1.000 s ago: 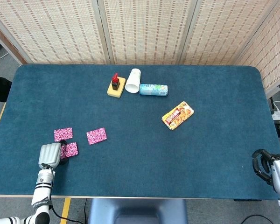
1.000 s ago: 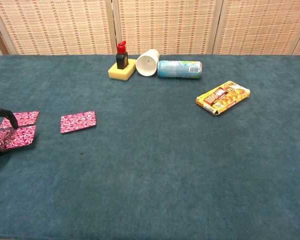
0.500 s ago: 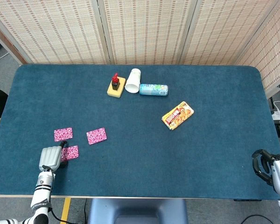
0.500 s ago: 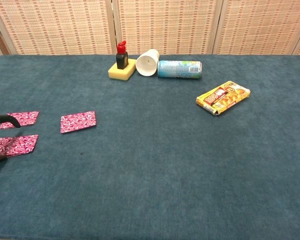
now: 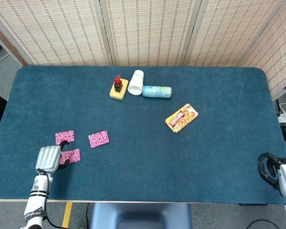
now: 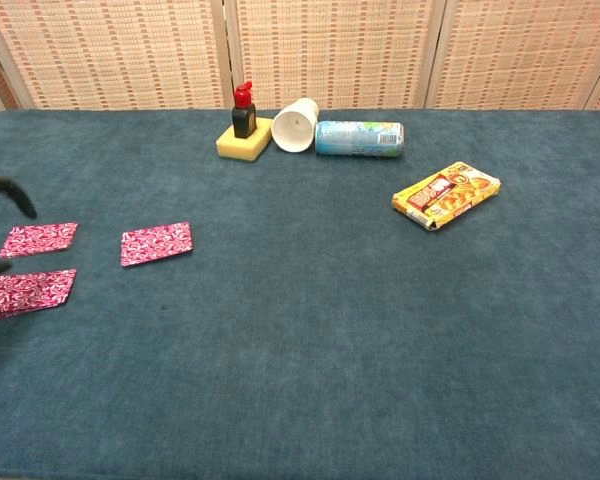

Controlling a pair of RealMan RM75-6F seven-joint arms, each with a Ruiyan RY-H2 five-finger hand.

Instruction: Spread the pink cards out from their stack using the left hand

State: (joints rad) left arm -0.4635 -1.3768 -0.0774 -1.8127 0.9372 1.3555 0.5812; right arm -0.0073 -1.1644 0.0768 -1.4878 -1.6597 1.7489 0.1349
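- since 1 s ago the left hand (image 5: 48, 159) has come up off the cards & slid toward the table's left edge; in chest view only a couple of dark fingertips (image 6: 18, 196) show at the frame's left border, where before the hand sat over the near card
- left hand now: fingers curled loosely downward, nothing in them as far as head view shows; it sits just left of the near card, overlapping its left end from above — can't tell if it touches
- pink cards lie flat as three separate ones on the blue table (image 5: 181, 157), all at the front-left: near card (image 6: 27, 293), far-left card (image 6: 39, 239), right card (image 6: 156, 243); none overlap in chest view
- right hand (image 5: 276, 174) at the table's front-right corner, fingers curled in, holding nothing; only head view shows it
- rest, unmoved: yellow sponge (image 6: 242, 142) w/ a small dark bottle w/ red cap (image 6: 243, 111) on it, white cup (image 6: 294, 124) on its side just right of the sponge, blue can (image 6: 359, 138) lying beside the cup
- snack packet (image 6: 446, 196) lies alone toward centre-right, well apart from the cards
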